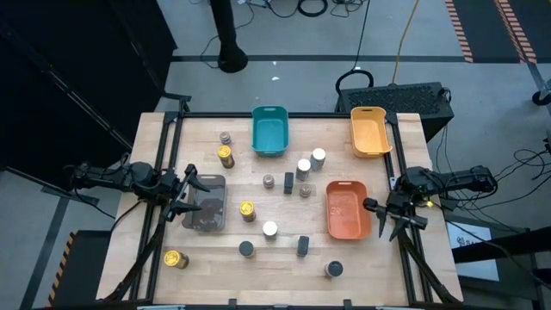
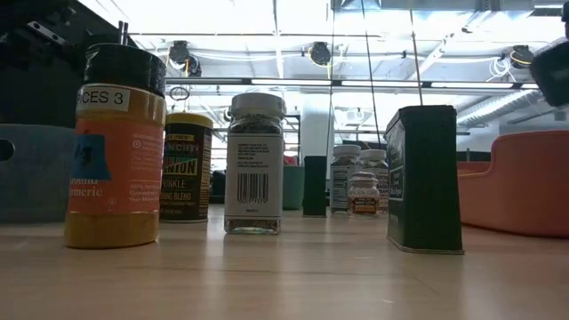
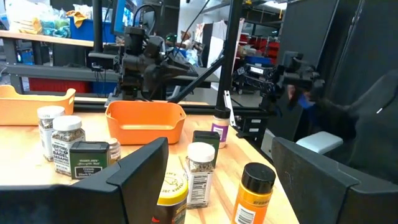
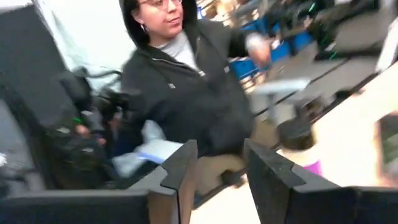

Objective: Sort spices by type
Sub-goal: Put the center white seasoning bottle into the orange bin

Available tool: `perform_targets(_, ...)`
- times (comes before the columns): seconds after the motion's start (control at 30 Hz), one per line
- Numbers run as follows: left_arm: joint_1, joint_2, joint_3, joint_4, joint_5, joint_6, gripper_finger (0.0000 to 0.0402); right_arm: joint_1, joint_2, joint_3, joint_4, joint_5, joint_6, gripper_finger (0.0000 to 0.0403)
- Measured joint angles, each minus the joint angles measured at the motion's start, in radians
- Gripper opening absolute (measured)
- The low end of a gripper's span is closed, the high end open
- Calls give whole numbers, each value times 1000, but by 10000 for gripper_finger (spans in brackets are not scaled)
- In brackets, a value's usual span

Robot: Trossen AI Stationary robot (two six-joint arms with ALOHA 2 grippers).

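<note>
The jars stand scattered on the table, most of them between the grey tray and the orange tray. 2 white-topped jars stand side by side just in front of the teal tray. A dark jar and 2 small grey-topped ones sit close by them. A yellow-topped jar stands left of the teal tray with a grey-topped jar just behind it. Another yellow top is beside the grey tray, a white top near it. Toward the near edge are 2 dark jars, a grey-topped jar and, far left, a yellow-topped jar standing alone. In the low view an orange jar with a black cap is nearest, then a clear jar and a dark tin, all upright.

The grey tray is empty. The yellow tray sits at the far right.

The left gripper hovers at the grey tray's left edge, fingers spread wide, holding nothing. The right gripper is at the orange tray's right edge, fingers set narrowly apart with nothing between them. A person in a dark hoodie shows beyond it.
</note>
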Motion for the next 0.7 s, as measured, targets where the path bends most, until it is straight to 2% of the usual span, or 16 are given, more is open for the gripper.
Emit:
perform_targets(0.17,0,0,0,0,0,0,292,0,0,-1,86,262,-189,116)
perform_targets(0.23,0,0,0,0,0,0,292,-1,0,-1,152,418,-236,116)
perform_targets(0.3,0,0,0,0,0,0,292,-2,-1,0,219,571,-210,116)
perform_targets(0.37,0,0,0,0,0,0,292,-3,0,10,221,682,-144,116)
perform_targets(0.47,0,0,-1,27,-1,-5,292,-3,16,34,218,751,-89,116)
perform_targets(0.57,0,2,-1,259,-48,15,292,-3,42,72,216,845,-44,116)
perform_targets(0.7,0,1,1,517,-50,-1,292,-4,91,148,203,878,-32,116)
